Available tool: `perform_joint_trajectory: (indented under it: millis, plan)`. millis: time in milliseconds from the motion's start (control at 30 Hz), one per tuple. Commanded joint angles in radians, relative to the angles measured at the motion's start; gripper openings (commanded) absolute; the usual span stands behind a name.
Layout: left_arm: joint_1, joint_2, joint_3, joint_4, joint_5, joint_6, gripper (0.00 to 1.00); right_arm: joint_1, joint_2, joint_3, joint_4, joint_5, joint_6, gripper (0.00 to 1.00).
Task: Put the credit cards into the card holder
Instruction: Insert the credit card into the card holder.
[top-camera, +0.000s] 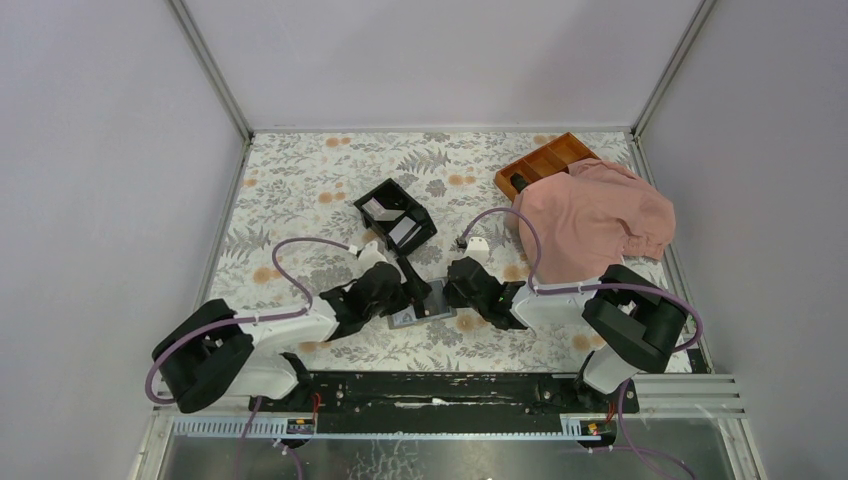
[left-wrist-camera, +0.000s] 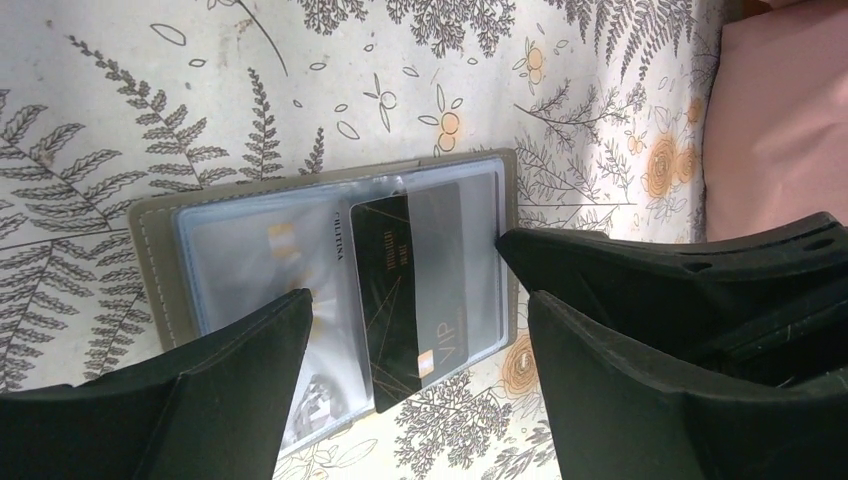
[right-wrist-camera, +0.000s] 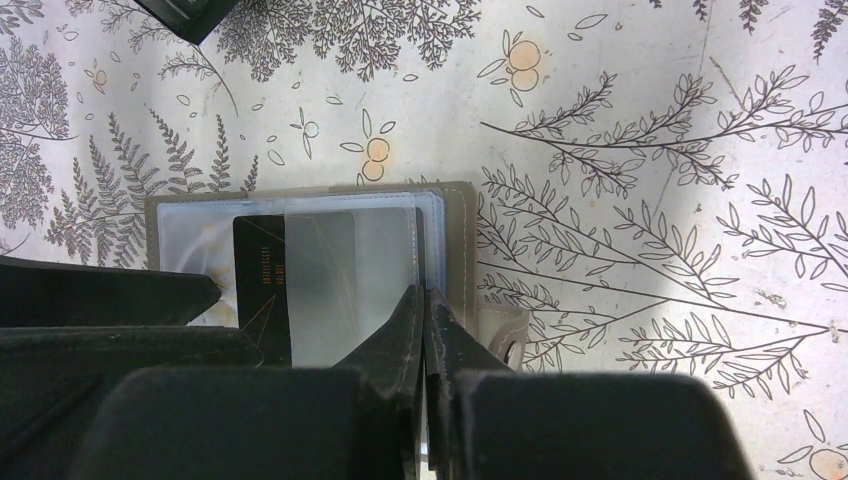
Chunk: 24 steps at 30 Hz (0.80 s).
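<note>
While left jaws gape empty over the clear-sleeved taupe card holder (left-wrist-camera: 150, 270), right jaws press together.

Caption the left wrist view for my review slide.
Open left gripper above the flat grey-taupe card holder, a black gold-lettered card partly tucked in its clear sleeve.

Pink cloth (top-camera: 595, 215) (partly over orange tray (top-camera: 545, 160))

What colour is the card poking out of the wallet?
The card is black with gold lettering; left wrist view shows it best.
</note>
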<state>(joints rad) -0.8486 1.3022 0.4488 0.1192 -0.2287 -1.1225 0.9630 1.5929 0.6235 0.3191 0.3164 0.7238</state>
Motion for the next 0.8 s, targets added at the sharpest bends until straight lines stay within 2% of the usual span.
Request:
perform_joint_trajectory:
  millis: [0, 233, 333, 400, 500, 567, 767]
  plan:
    - [0.010, -0.032, -0.050, -0.082, -0.003, 0.017, 0.87, 0.003, 0.051, -0.025, -0.138, 0.004, -0.011, 0.00]
    - [0.010, -0.194, -0.105, -0.080, -0.047, 0.007, 0.81, 0.003, 0.052, -0.028, -0.132, 0.002, -0.012, 0.00]
    - [0.010, -0.282, -0.140, -0.093, -0.089, 0.013, 0.73, 0.003, 0.053, -0.028, -0.128, -0.001, -0.012, 0.00]
    - [0.010, -0.325, -0.159, -0.096, -0.108, 0.023, 0.64, 0.004, 0.056, -0.027, -0.126, -0.002, -0.013, 0.00]
    - [0.009, -0.352, -0.179, -0.090, -0.119, 0.039, 0.39, 0.003, 0.059, -0.027, -0.124, -0.004, -0.014, 0.00]
    - [0.010, -0.343, -0.178, -0.084, -0.113, 0.051, 0.27, 0.002, 0.059, -0.025, -0.124, -0.004, -0.016, 0.00]
    - [0.004, -0.259, -0.143, -0.063, -0.077, 0.086, 0.04, 0.004, 0.062, -0.021, -0.124, -0.008, -0.018, 0.00]
